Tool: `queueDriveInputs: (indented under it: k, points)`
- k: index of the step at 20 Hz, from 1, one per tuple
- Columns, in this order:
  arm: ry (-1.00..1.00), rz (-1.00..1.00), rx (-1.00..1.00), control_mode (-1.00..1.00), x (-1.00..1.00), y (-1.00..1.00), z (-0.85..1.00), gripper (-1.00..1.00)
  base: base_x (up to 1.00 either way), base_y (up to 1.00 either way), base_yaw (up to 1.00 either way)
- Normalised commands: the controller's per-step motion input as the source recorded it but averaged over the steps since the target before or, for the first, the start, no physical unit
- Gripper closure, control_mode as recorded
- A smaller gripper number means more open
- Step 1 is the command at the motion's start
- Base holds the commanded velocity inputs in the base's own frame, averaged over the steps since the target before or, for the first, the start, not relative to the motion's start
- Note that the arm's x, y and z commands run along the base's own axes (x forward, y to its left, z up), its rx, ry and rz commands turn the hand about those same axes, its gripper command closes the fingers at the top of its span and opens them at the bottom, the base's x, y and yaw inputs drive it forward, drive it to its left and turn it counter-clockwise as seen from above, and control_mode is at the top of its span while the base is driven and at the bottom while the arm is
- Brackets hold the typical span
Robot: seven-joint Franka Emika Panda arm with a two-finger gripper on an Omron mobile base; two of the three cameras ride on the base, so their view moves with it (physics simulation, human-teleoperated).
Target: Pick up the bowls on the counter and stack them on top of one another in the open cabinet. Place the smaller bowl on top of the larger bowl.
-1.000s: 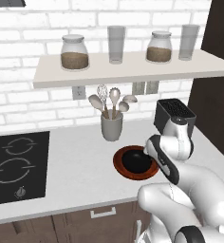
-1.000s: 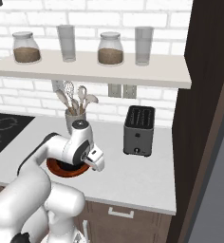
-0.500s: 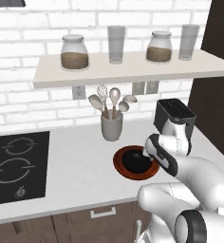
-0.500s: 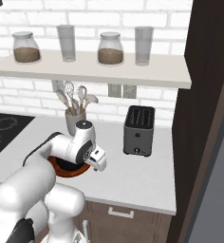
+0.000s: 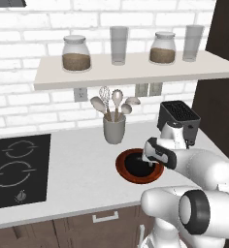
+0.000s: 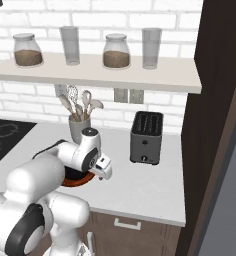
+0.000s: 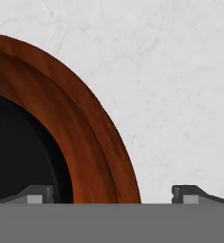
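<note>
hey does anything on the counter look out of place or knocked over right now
One oddity: the smaller bowl already sits inside the larger bowl on the counter, not in the cabinet. The hand straddles the larger bowl's rim. Nothing looks spilled, tipped or damaged.

The arm is made of glossy white, rounded shells with dark grey round caps at the joints. Just behind the pincer (image 5: pixel 150 163) sits a grey block, the hand. The 2 fingertips (image 7: pixel 37 193) are small, dark and flat, with lighter grey pads.
</note>
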Motion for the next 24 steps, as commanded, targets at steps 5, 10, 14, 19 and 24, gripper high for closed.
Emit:
queueDriveInputs:
  k: [5,10,14,19,24]
  points:
    - [0.00,0.01,0.00,-1.00,0.00,0.00,-0.10,-1.00,0.00,0.00,0.00]
    - [0.01,0.00,0.00,-1.00,0.00,0.00,-0.14,-1.00,0.00,0.00,0.00]
    - [0.00,0.00,0.00,-1.00,0.00,0.00,-0.12,-1.00,0.00,0.00,0.00]
    - [0.00,0.00,0.00,-1.00,0.00,0.00,0.00,1.00,0.00,0.00,0.00]
    - [0.00,0.00,-0.01,-1.00,0.00,0.00,0.03,1.00,0.00,0.00,0.00]
